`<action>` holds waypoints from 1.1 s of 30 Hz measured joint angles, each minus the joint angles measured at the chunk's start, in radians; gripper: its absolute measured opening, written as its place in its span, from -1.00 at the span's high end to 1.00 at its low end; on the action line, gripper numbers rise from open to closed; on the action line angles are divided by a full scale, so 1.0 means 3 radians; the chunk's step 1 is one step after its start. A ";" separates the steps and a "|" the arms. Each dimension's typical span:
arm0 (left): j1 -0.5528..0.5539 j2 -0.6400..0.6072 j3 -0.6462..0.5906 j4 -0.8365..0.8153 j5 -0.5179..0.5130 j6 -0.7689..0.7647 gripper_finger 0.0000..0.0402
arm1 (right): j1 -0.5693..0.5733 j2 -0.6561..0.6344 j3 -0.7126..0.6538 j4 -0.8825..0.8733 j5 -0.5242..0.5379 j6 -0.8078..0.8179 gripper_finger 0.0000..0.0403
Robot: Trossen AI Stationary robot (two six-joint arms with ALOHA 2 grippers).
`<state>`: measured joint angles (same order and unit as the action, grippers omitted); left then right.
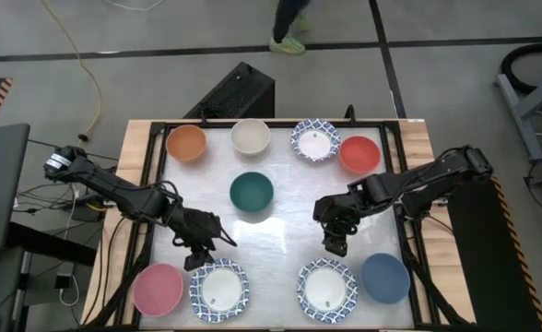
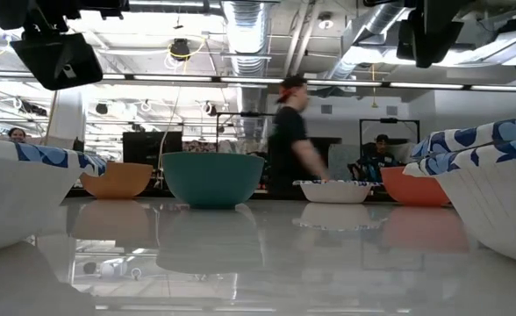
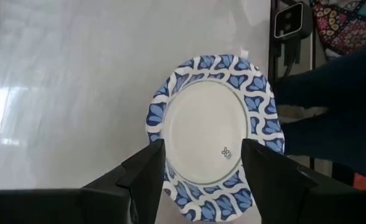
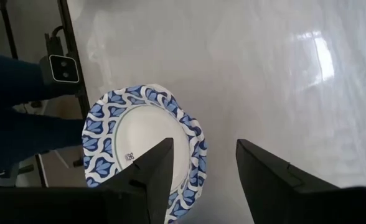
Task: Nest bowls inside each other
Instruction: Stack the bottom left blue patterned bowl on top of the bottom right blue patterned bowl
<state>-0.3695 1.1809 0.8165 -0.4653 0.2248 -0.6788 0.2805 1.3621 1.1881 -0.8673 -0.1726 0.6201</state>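
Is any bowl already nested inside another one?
Yes: in the low view the near-right patterned bowl is two bowls, one nested in the other.

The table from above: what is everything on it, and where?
Plain round bowls: six; orange, cream-white, red along the far edge; dark green mid-table; pink, blue at the near corners.
Blue-and-white patterned bowls, white insides: four; far edge, near left, two nested near right.
White table: one.
Person: one, walking beyond the table.
Left claw: open, above near-left patterned bowl.
Right claw: open, above near-right patterned bowls.
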 joint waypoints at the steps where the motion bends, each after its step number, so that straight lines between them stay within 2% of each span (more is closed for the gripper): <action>1: 0.0000 0.0000 0.0000 0.0000 0.0000 -0.0001 0.00 | 0.0002 0.0000 0.0000 0.0001 0.0000 -0.0008 0.03; 8: -0.0026 0.0172 0.0000 0.0026 0.0040 -0.0153 0.00 | 0.0009 0.0000 0.0000 -0.0008 0.0001 -0.0163 0.03; 16: -0.0113 0.0560 -0.0003 0.0491 0.0271 -0.0433 0.00 | 0.0033 0.0000 0.0000 -0.0123 0.0010 -0.0180 0.03; 23: -0.0134 0.0739 -0.0003 0.0455 0.0241 -0.0414 0.00 | 0.0092 0.0000 -0.0001 -0.0118 0.0095 -0.0188 0.03; 28: -0.0155 0.0886 -0.0003 0.0203 0.0080 -0.0442 0.00 | 0.0129 0.0000 -0.0001 -0.0120 0.0126 -0.0187 0.03; 33: -0.0184 0.1125 -0.0003 0.0066 0.0098 -0.0450 0.00 | 0.0201 0.0000 -0.0001 -0.0116 0.0159 -0.0255 0.03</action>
<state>-0.4246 1.5182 0.8158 -0.4454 0.2542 -0.8137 0.3407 1.3621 1.1877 -0.9021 -0.1248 0.5435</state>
